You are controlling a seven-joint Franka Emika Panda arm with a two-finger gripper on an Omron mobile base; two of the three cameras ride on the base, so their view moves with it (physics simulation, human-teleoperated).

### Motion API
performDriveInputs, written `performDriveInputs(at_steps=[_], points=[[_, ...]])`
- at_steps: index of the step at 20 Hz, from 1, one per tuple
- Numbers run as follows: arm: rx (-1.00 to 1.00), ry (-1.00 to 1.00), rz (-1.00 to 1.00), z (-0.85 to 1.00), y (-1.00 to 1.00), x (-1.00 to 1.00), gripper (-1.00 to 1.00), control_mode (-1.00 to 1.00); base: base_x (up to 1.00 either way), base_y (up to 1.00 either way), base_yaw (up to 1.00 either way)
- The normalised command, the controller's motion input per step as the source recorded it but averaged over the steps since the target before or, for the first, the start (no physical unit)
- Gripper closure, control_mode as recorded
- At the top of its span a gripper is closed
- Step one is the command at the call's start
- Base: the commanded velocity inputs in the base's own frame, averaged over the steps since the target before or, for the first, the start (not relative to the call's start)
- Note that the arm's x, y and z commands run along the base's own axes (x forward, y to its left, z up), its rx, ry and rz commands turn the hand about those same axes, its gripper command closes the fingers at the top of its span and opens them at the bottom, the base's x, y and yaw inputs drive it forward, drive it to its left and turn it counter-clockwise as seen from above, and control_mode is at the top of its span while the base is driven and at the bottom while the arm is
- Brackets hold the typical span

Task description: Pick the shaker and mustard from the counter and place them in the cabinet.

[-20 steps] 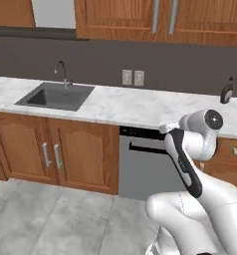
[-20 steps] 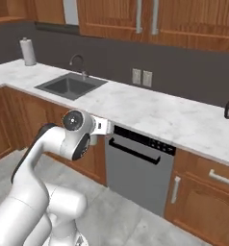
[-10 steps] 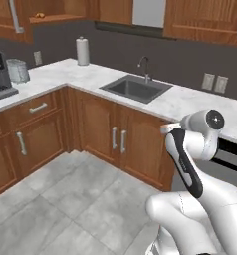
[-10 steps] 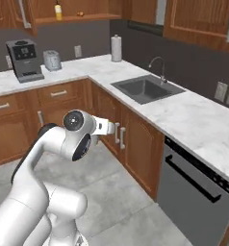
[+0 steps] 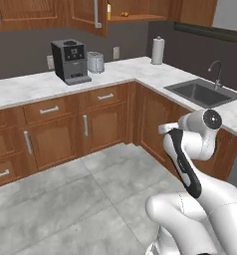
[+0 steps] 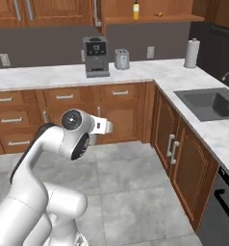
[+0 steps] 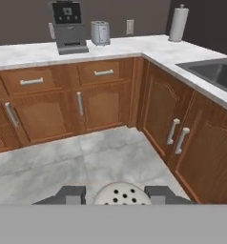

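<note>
Gripping the shaker point(image 7: 122, 195) (perforated cap up) | 2 fingers point(image 7: 70, 194) spread wide, flanking it

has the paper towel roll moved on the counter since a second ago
No. The paper towel roll stands at the wall left of the sink, as before; the camera turned with the base.

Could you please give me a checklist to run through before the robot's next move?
1. Shaker gripped: ok, its holed cap sits between the fingertips of the hand.
2. Mustard in the cabinet: ok, upright on the shelf.
3. Cabinet door open: ok.
4. Free shelf space: ok, bare wood right of the mustard.
5. Hand near the shelf: not ok, it is low, facing the base cabinets.
</note>
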Motion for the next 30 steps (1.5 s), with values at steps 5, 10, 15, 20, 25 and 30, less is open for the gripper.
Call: performDriveInputs(at_steps=[5,10,15,20,25,30], points=[[0.00,0.00,0.00,0.00,0.00,0.00,1.00,1.00,0.34,-0.56,0.30],[0.00,0.00,0.00,0.00,0.00,0.00,1.00,1.00,0.50,-0.62,0.13],[0.00,0.00,0.00,0.00,0.00,0.00,1.00,1.00,0.70,-0.42,0.06],[0.00,0.00,0.00,0.00,0.00,0.00,1.00,1.00,0.84,-0.22,0.03],[0.00,0.00,0.00,0.00,0.00,0.00,1.00,1.00,0.84,-0.14,0.03],[0.00,0.00,0.00,0.00,0.00,0.00,1.00,1.00,0.62,-0.14,0.07]])
